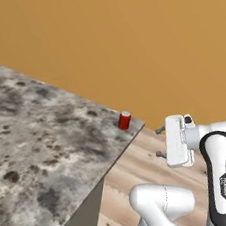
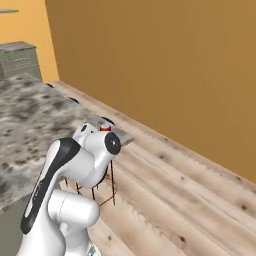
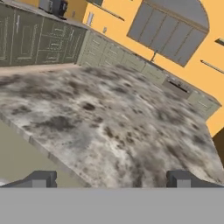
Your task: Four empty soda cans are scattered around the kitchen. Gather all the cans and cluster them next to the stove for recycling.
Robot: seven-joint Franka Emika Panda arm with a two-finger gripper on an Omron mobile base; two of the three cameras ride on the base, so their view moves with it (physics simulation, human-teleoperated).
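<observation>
Red soda can (image 1: 124, 120) is seen standing upright right at the far corner of the grey marbled desk (image 1: 36, 140), close to the edge. The fingers (image 1: 160, 141) are held off past that edge over the wood floor (image 1: 143, 164), spread wide with nothing gripped, near the can but clearly apart from it.

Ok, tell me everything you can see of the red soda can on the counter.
The red soda can is a small upright cylinder with a red body and a pale silver top. It stands alone at the far corner of the grey marbled countertop, close to the edge above the wooden floor. Nothing touches it but the counter. The right base view shows just its top behind the arm.
</observation>
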